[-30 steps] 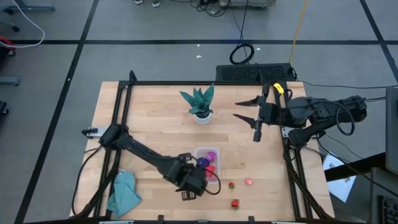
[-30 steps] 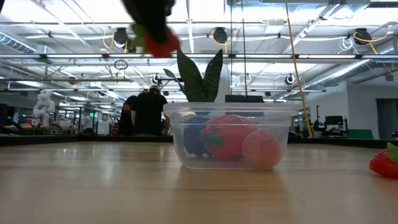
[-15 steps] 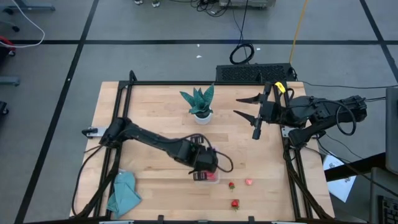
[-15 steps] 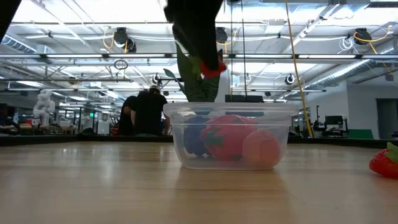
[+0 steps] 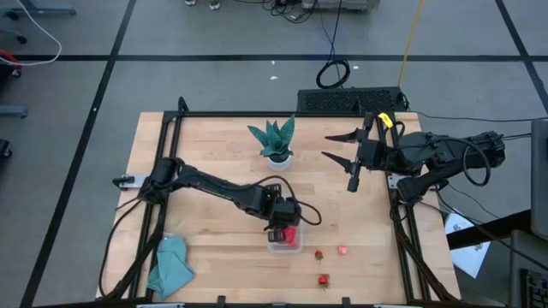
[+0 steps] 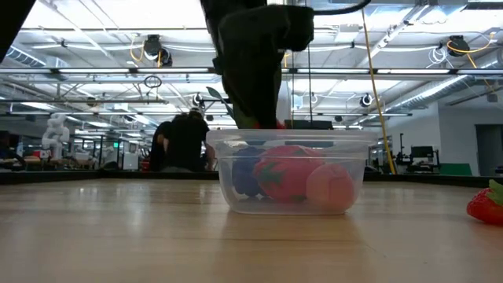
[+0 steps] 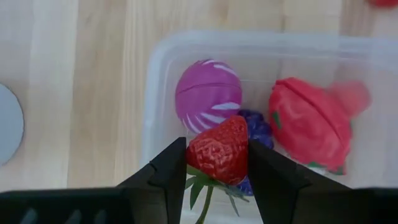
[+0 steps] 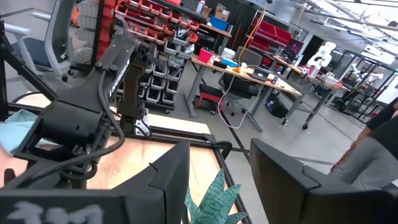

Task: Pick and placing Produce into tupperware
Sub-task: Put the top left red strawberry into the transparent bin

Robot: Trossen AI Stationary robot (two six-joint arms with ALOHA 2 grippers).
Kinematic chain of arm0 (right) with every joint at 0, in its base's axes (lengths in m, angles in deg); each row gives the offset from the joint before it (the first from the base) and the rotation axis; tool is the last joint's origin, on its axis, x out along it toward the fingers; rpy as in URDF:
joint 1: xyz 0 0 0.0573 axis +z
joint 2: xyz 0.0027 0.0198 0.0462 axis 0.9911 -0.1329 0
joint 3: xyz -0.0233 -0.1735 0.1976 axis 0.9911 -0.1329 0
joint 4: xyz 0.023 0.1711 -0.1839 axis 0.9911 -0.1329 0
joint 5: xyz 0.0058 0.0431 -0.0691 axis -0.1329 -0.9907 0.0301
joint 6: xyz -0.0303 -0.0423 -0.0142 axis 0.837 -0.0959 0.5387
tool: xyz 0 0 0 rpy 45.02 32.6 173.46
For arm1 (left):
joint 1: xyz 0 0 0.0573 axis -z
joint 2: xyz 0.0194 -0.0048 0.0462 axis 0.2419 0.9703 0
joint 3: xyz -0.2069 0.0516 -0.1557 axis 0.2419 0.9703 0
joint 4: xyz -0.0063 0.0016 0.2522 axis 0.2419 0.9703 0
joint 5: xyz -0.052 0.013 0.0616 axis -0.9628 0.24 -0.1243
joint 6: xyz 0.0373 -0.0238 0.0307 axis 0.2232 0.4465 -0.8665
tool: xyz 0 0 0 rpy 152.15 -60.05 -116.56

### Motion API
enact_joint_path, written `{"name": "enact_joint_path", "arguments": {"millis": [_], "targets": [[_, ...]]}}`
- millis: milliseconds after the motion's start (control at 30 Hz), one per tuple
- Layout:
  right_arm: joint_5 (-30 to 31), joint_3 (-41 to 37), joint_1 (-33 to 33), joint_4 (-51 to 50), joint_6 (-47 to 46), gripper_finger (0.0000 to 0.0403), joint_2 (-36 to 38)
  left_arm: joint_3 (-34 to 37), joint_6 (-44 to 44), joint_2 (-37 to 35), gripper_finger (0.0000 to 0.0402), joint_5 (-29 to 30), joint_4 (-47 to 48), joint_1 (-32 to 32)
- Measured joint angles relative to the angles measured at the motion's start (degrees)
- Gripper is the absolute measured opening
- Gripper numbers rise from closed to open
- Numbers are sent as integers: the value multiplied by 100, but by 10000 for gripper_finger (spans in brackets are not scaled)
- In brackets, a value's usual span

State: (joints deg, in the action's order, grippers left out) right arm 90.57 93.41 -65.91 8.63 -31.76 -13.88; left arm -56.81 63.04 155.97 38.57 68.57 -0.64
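Note:
The clear tupperware stands on the table near its front middle. It holds a magenta ball, a dark purple piece, a large red piece and a pale pink piece. My left gripper hovers over the tupperware's rim, shut on a red strawberry. My right gripper is open and empty, raised over the table's far right; it also shows in the right wrist view. Three small red pieces lie on the table to the right of the tupperware. My left gripper pinches the strawberry by its two opposite sides between its two fingers. The fingers come from above, pointing down. The strawberry is lifted clear, just over the pieces in the tupperware, with its green leaves toward the gripper's palm.
A green plant in a white pot stands at the far middle of the table. A teal cloth lies at the near left corner. A loose strawberry shows at the low view's right edge. People stand in the room behind.
My left gripper has carried the strawberry from the near left of the tupperware toward the table's right and far edge, to a place over the tupperware. It has then gone down until the strawberry is at the rim. It has stayed shut on the strawberry.

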Motion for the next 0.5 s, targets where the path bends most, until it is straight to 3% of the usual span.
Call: {"name": "enact_joint_path", "arguments": {"millis": [500], "targets": [[-15, 0, 0, -45, -77, 160, 0, 132, -2, 45, 150, -43, -158, -87]]}}
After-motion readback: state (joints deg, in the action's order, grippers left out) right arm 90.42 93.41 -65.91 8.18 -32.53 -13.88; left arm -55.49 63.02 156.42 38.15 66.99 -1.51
